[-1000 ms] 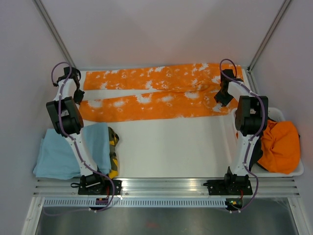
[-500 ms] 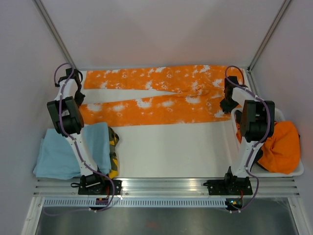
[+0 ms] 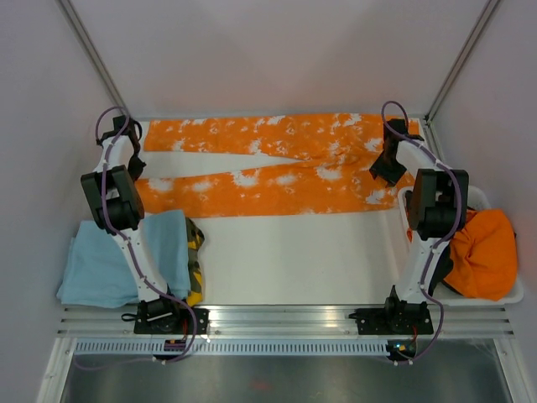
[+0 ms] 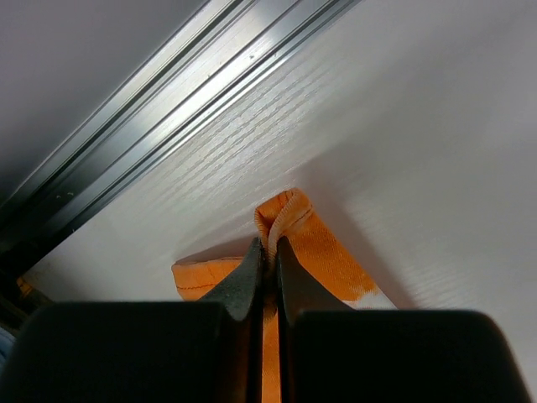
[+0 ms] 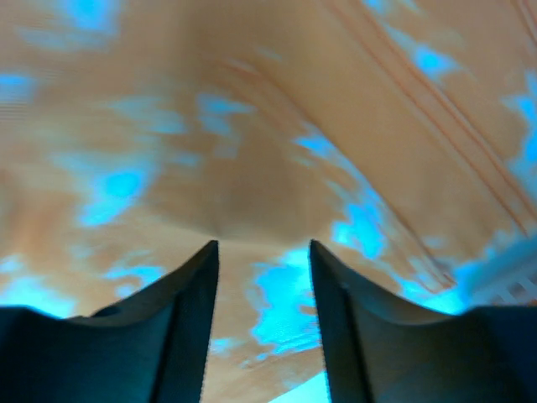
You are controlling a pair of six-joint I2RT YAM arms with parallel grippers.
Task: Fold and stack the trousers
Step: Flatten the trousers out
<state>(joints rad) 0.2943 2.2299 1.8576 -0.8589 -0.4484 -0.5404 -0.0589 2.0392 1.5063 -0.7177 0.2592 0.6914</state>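
I see my left hand [image 4: 267,248] pinching the end of the trousers [image 3: 268,164] on the desk [image 3: 294,252]. My right hand [image 5: 262,245] is half open over them.

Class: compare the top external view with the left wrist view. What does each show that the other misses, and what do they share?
Top external only: the full length of the orange, white-blotched tie-dye fabric trousers, the right gripper at their waist end, a folded light blue cloth and a plain orange garment. Left wrist only: that the left gripper has its jaws shut on a leg hem. Both: the trousers, the left gripper and the white table.
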